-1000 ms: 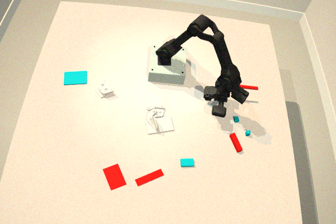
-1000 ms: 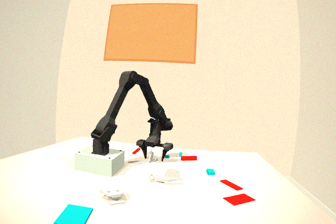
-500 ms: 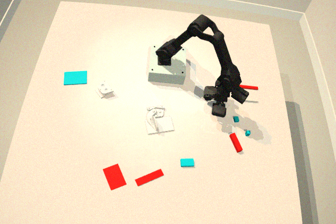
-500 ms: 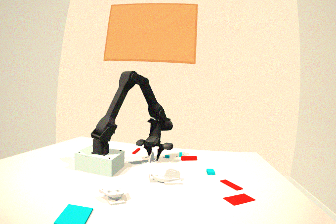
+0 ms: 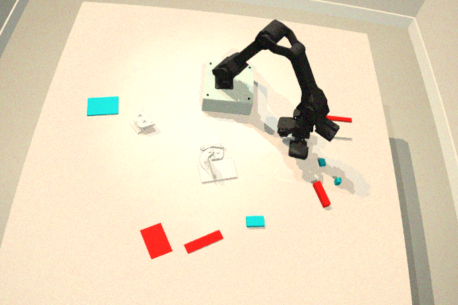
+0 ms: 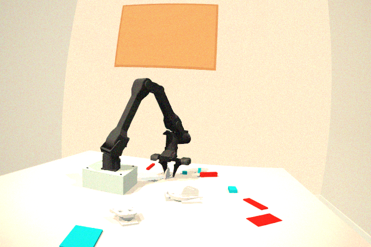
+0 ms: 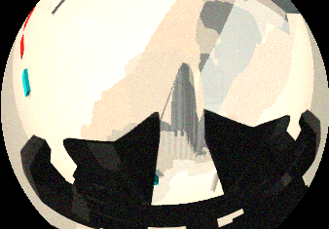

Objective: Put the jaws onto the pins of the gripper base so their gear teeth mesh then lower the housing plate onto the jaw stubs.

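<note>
Gripper (image 5: 298, 138) (image 6: 169, 174) (image 7: 179, 114) partly open, clamped on a pale toothed jaw (image 6: 167, 173) (image 7: 184, 98).

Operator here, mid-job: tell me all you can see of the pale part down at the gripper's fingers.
The pale part is whitish to grey, matt, plastic-looking. It has a tall, narrow piece tapering to a point, with ribbed, tooth-like ridges low down. It stands upright at the black gripper, which is shut on it. It is low over the table; whether its underside touches, I cannot tell. From above, the arm mostly hides it.
</note>
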